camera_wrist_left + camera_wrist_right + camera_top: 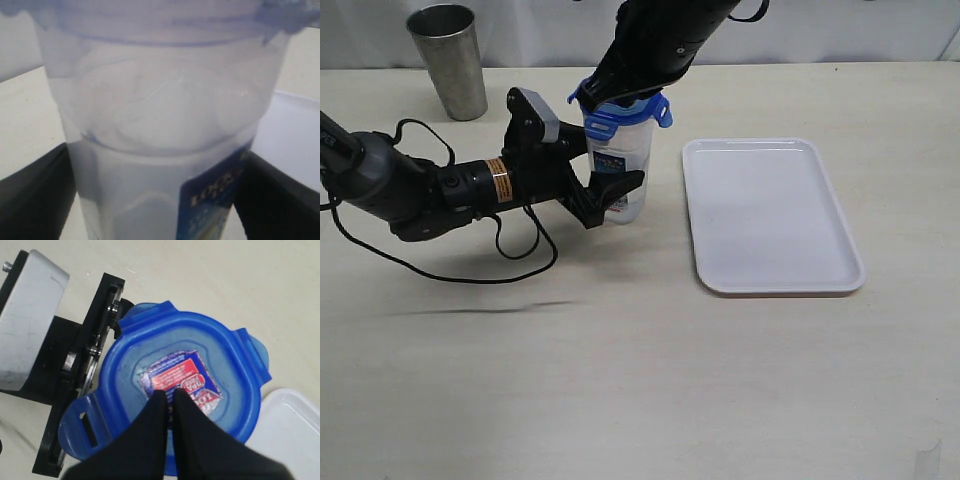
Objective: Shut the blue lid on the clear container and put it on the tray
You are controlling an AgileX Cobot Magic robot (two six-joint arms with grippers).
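Note:
The clear container (625, 150) stands upright on the table just left of the tray (770, 215). My left gripper (610, 188) is shut on its lower body; in the left wrist view the container (160, 125) fills the frame with a black finger pressed on each side. The blue lid (220, 355) lies on top of the container, its flaps sticking outward. My right gripper (170, 392) is shut, with its fingertips resting on the lid's red-and-blue sticker (192, 372). In the exterior view the right arm comes down from above onto the lid (620, 118).
A tapered steel cup (448, 60) stands at the back left. The left arm's cables (510, 250) trail over the table beside it. A corner of the white tray (290, 430) shows next to the lid in the right wrist view.

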